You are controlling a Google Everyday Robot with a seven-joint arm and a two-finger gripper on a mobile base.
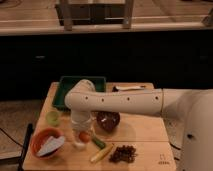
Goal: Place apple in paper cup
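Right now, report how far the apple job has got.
Done: the arm has reached over the board and the claw hangs low at the apple. In hand: the apple shows orange-red just under the claw, beside the cucumber; whether it is gripped cannot be told. Left: I cannot make out the paper cup or the apple inside one, so placing seems outstanding.

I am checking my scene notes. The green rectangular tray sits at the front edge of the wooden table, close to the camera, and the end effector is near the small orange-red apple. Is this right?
Not quite. The camera view shows the green rectangular tray at the back of the wooden table, far from the camera. The end effector is indeed near the small orange-red apple.
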